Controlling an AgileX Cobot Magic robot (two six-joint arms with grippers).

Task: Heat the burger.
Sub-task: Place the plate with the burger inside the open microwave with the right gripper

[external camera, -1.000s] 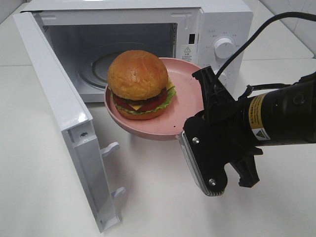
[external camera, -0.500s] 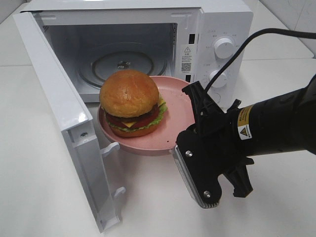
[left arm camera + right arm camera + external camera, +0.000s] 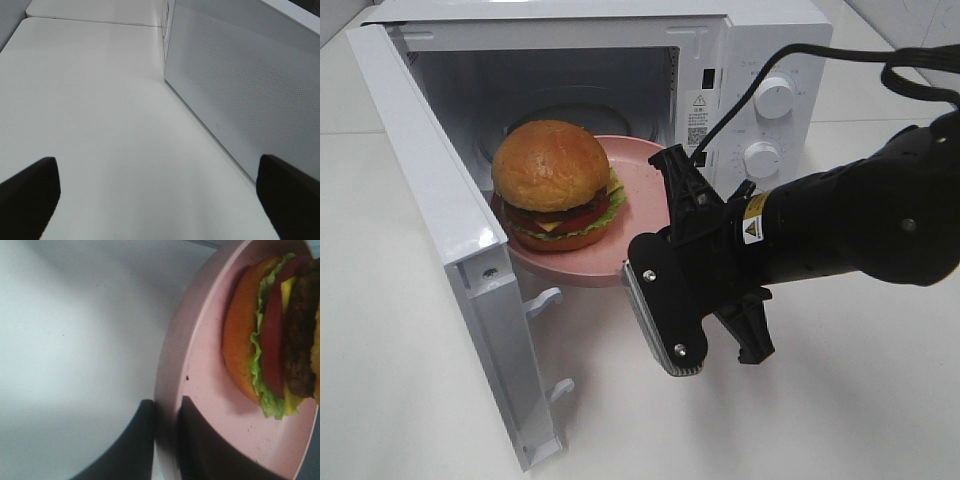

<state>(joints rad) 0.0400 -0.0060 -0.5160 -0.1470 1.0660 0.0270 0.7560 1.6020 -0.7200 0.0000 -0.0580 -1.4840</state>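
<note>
Pink plate (image 3: 638,190), near rim behind right gripper (image 3: 167,442)

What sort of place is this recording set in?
Probably a lab bench staged as a kitchen: a white microwave, door open, on a plain white table, and the right tool holding a pink plate with the burger.

The plain white table (image 3: 390,390) bears one thing directly: a white microwave (image 3: 770,40) standing toward its back edge, door (image 3: 435,215) swung wide open over the table's left part, two knobs (image 3: 775,97) on its front.
</note>
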